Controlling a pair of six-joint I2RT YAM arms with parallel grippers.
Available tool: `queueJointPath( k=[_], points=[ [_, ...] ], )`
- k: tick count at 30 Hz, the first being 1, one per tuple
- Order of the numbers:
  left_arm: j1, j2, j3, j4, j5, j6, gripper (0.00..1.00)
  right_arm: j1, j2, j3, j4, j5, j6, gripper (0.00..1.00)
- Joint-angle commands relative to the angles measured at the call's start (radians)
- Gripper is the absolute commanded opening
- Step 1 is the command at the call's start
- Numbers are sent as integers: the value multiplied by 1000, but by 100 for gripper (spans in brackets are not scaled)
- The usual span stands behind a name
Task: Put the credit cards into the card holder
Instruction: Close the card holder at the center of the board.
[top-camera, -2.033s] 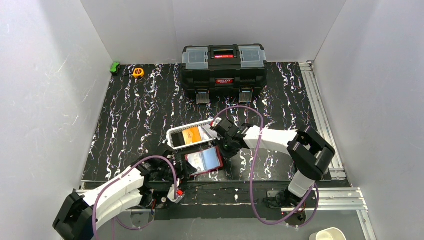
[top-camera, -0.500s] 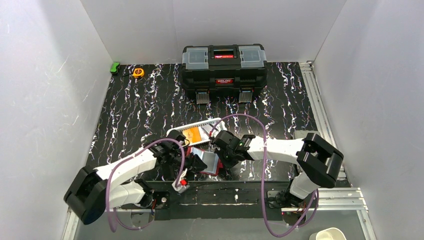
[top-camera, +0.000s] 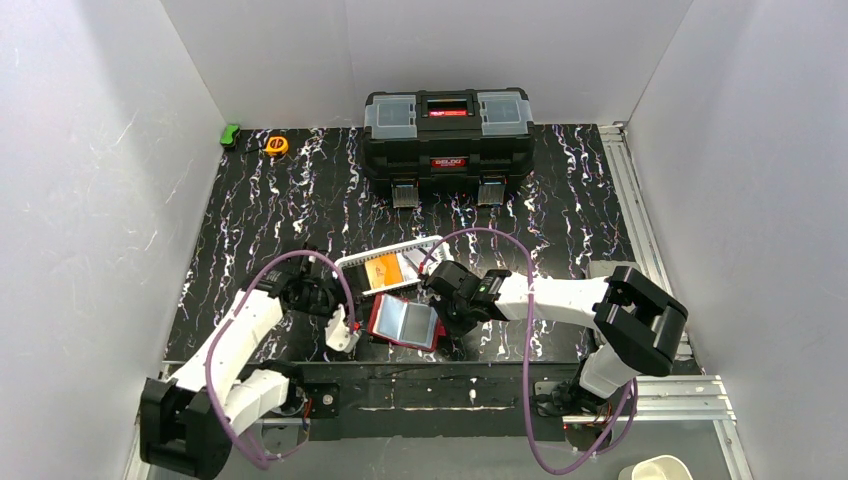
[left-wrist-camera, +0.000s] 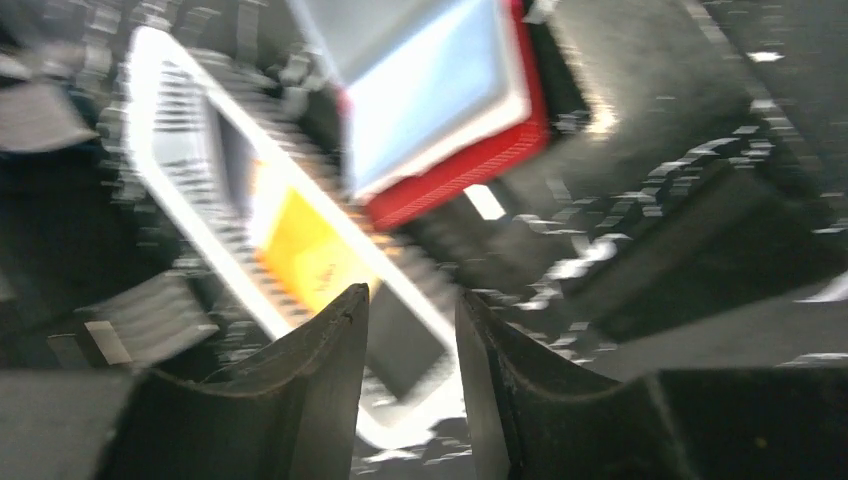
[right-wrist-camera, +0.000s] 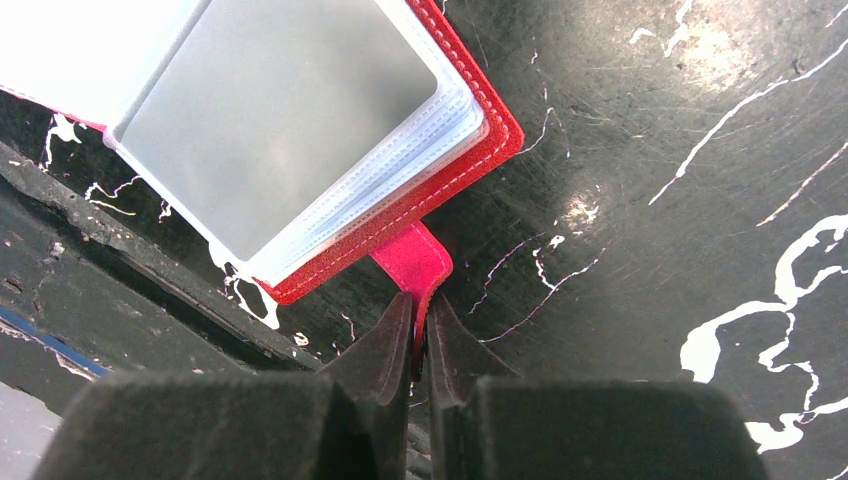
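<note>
At the near edge of the table (top-camera: 300, 200), the card holder (top-camera: 405, 322) lies open with its clear sleeves up. The right gripper (right-wrist-camera: 418, 310) is closed on its snap tab (right-wrist-camera: 415, 262), pinching the red strip. The left gripper (left-wrist-camera: 412, 305) stands part open, the gap narrow, with nothing between its fingers. It hovers over the white mesh basket (left-wrist-camera: 170, 130), in which an orange card (left-wrist-camera: 300, 250) lies. That view is blurred, so whether it touches the basket cannot be confirmed.

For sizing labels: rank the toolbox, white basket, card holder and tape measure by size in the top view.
1. toolbox
2-3. white basket and card holder: too close to rank, basket partly hidden
4. tape measure
</note>
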Motion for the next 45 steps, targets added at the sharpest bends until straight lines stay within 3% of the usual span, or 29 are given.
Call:
queueJointPath(
  k=[1,7,18,25,30,40,45],
  points=[
    [62,67,-88,-95,-26,500,37,5,51,-27,-47,-20,-5,1],
    [63,137,-179,22,88,543,41,5,49,-21,-48,-15,-6,1],
    [48,416,-113,192,118,548,51,4,33,-25,-38,-12,3,1],
    [-7,362,-105,217,191,565,54,4,29,-7,-48,2,0,1],
    [-79,316,-107,246,203,495,55,4,22,2,-47,7,0,1],
    [-178,388,-93,301,204,550,56,4,5,2,-40,-3,17,1],
    [-230,384,-62,310,254,508,58,4,-8,-3,-27,4,21,1]
  ],
)
